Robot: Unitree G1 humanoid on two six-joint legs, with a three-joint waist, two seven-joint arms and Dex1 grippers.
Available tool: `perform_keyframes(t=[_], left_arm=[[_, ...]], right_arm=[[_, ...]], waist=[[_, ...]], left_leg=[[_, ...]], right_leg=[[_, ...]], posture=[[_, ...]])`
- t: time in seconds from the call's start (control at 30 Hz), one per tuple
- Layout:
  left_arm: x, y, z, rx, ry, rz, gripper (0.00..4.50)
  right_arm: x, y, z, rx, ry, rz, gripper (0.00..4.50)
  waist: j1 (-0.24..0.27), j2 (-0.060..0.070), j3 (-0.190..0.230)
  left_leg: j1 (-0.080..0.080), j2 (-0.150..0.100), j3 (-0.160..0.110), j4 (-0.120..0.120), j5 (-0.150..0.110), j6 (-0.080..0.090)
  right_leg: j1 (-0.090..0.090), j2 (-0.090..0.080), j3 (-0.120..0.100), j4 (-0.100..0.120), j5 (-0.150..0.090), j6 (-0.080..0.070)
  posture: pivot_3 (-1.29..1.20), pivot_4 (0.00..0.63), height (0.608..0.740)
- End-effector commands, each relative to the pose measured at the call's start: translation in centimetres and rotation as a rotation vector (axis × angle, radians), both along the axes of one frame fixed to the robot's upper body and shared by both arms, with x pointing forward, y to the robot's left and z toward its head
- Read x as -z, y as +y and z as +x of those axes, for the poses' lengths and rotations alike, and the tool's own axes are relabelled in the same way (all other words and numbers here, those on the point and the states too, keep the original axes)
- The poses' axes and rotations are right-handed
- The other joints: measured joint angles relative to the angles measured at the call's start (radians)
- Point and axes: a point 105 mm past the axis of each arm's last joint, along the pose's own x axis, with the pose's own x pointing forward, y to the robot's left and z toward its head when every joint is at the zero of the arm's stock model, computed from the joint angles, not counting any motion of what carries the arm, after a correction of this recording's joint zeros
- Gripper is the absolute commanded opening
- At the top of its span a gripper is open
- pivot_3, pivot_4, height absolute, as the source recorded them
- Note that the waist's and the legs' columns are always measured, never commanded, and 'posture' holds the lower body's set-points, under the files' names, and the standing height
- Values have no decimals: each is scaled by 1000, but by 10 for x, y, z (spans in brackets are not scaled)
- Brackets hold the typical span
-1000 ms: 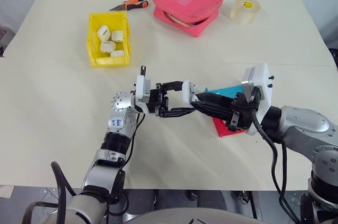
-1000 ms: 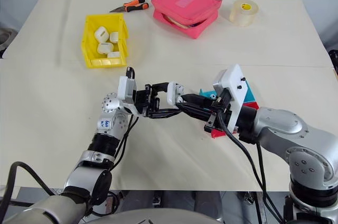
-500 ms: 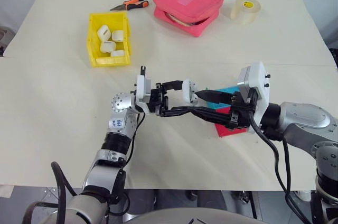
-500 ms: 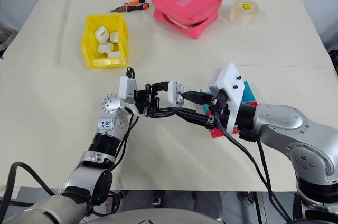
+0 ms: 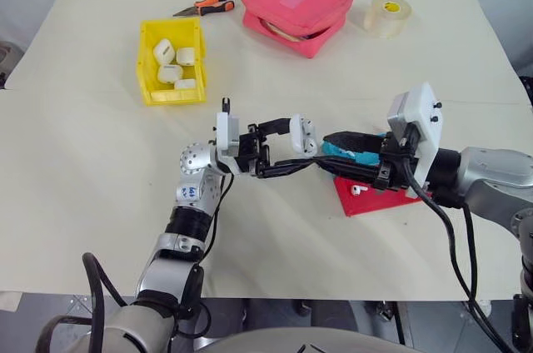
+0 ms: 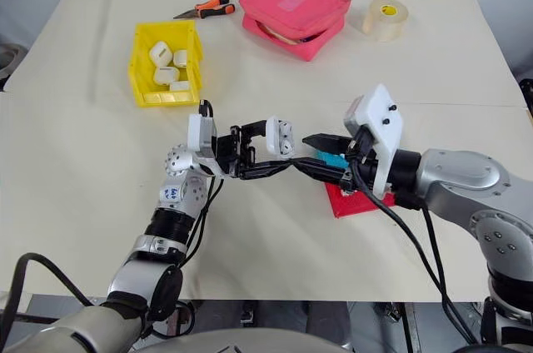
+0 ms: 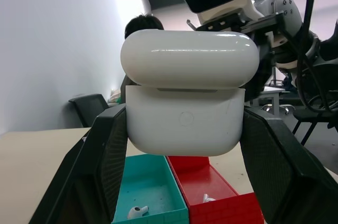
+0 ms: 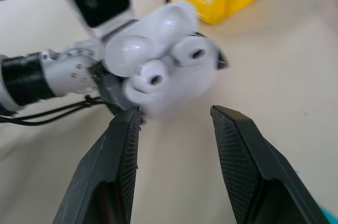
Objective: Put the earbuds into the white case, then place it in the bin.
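Note:
My left gripper [image 5: 293, 146] is shut on the white case [image 5: 301, 135], holding it above the table's middle with its lid flipped up. In the left wrist view the case [image 7: 185, 123] sits between both fingers. The right wrist view looks into the open case [image 8: 169, 60], where rounded white forms with dark holes show. My right gripper [image 5: 326, 151] hangs just right of the case, open and holding nothing. One earbud [image 5: 358, 190] lies in the red tray [image 5: 391, 201], another earbud [image 7: 136, 212] in the teal tray [image 7: 148, 182]. The yellow bin [image 5: 146, 62] stands at the far left and holds several white cases.
A pink zip pouch [image 5: 296, 10] and a tape roll [image 5: 386, 15] lie at the table's far side. Orange-handled pliers [image 5: 205, 7] sit beyond the bin. The teal and red trays rest under my right gripper.
My right gripper has opened and drawn back to the right, away from the case. The left gripper still holds the case in the same place.

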Motion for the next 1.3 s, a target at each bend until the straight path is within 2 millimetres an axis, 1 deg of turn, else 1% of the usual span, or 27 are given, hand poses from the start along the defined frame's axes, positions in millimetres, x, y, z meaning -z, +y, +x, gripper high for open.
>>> perform_keyframes(t=[0.03, 0.13, 0.23, 0.33, 0.4, 0.47, 0.5, 0.57, 0.63, 0.67, 0.73, 0.8, 0.83, 0.87, 0.93, 1.0, 1.1, 1.2, 1.3], left_arm=[[-7, 3, 1, -12, -33, -26, 2788], [-6, 4, 3, -15, -31, -11, 2788], [-4, 6, 7, -35, -26, 30, 2788], [0, 7, 13, -57, -24, 96, 2788], [5, 6, 19, -89, -15, 165, 2788], [8, 5, 22, -100, -27, 235, 2788], [9, 4, 24, -104, -32, 261, 2788], [10, 0, 29, -115, -50, 335, 2788], [11, -3, 32, -123, -62, 379, 2788], [11, -6, 33, -126, -73, 403, 2788], [13, -10, 36, -135, -89, 440, 2788], [12, -14, 40, -154, -118, 478, 2788], [12, -15, 41, -158, -126, 488, 2788], [10, -16, 42, -162, -127, 490, 2788], [8, -17, 44, -169, -133, 495, 2788], [7, -17, 43, -166, -138, 493, 2788], [5, -15, 40, -156, -141, 477, 2788], [2, -11, 38, -155, -139, 449, 2788], [-3, -7, 37, -164, -127, 418, 2788]], right_arm=[[-14, -15, 2, 62, -65, -23, 2210], [-12, -21, 1, 90, -67, -45, 2210], [-6, -27, -4, 124, -63, -95, 2210], [-7, -37, -10, 192, -87, -134, 1594], [-8, -39, -15, 207, -90, -170, 878], [-15, -33, -17, 201, -123, -196, 176], [-18, -29, -18, 192, -132, -204, 10], [-24, -10, -12, 162, -149, -203, 10], [-29, 5, -6, 145, -164, -205, 10], [-31, 18, -1, 116, -183, -210, 10], [-35, 36, 6, 86, -197, -213, 10], [-33, 53, 12, 57, -179, -213, 10], [-31, 59, 14, 50, -172, -215, 10], [-25, 62, 15, 40, -166, -248, 10], [-16, 66, 16, 24, -156, -291, 10], [-11, 68, 17, 11, -149, -311, 10], [-4, 66, 20, 11, -138, -329, 10], [1, 56, 24, 35, -130, -360, 10], [2, 41, 30, 78, -129, -376, 10]], waist=[[1, 0, 0], [0, 0, 0], [2, 0, 0], [2, 0, 0], [3, 0, 0], [1, 0, 0], [0, 0, 0], [-2, 0, 0], [-5, 0, 0], [-5, 0, 0], [-6, 0, 0], [-6, 0, 0], [-3, 0, 0], [0, 0, 0], [1, 0, 0], [-2, 0, 0], [-5, 0, 0], [-4, 0, 0], [-4, 0, 0]], left_leg=[[0, 0, 0, 0, 0, 0], [0, 0, 0, 0, 0, 0], [0, 0, 0, 0, 0, 0], [0, 0, 0, 0, 0, 0], [0, 0, 0, 0, 0, 0], [0, 0, 0, 0, 0, 0], [0, 0, 0, 0, 0, 0], [0, 0, 0, 0, 0, 0], [1, 1, 0, 0, 0, 0], [1, 1, 0, 0, 0, 0], [0, 1, 0, -1, 0, 0], [-1, 0, 0, -1, 0, 0], [-1, 0, 0, -1, 0, 0], [-2, 0, 0, -1, 0, 0], [-3, -1, -1, 0, 0, 0], [-3, -2, 0, 0, -1, 1], [-3, -2, 0, -1, -1, 1], [-3, -1, 0, -1, -1, 1], [-3, -1, 1, 0, -1, 1]], right_leg=[[0, 0, 0, 0, 0, 0], [0, 0, 0, 0, 0, 0], [0, 0, 0, 0, 0, 0], [0, 0, 0, 0, 0, 0], [0, 0, 0, 0, 0, 0], [0, 0, 0, 0, 0, 0], [0, 0, 0, 0, 0, 0], [0, 0, 0, 0, 0, 0], [-1, 0, 0, 1, 0, 0], [-1, 0, 0, 1, 0, 0], [-1, 0, 0, 0, 0, 0], [-2, 0, 0, 0, 0, 0], [-2, 0, 0, 0, 0, 0], [-2, 0, 0, 0, 0, 0], [-2, 0, -1, 0, 0, 0], [-2, -1, 0, 0, 0, 0], [-3, -1, -1, 0, 0, 0], [-3, -1, -1, 0, 0, 0], [-3, -1, 0, 0, 0, 0]], posture=[[0, 150, 740], [0, 150, 740], [0, 150, 740], [0, 150, 740], [0, 150, 740], [0, 150, 740], [0, 150, 740], [0, 150, 740], [0, 150, 740], [0, 150, 740], [0, 150, 740], [0, 150, 740], [0, 150, 740], [0, 150, 740], [0, 150, 740], [0, 150, 740], [0, 150, 740], [0, 150, 740], [0, 150, 740]])
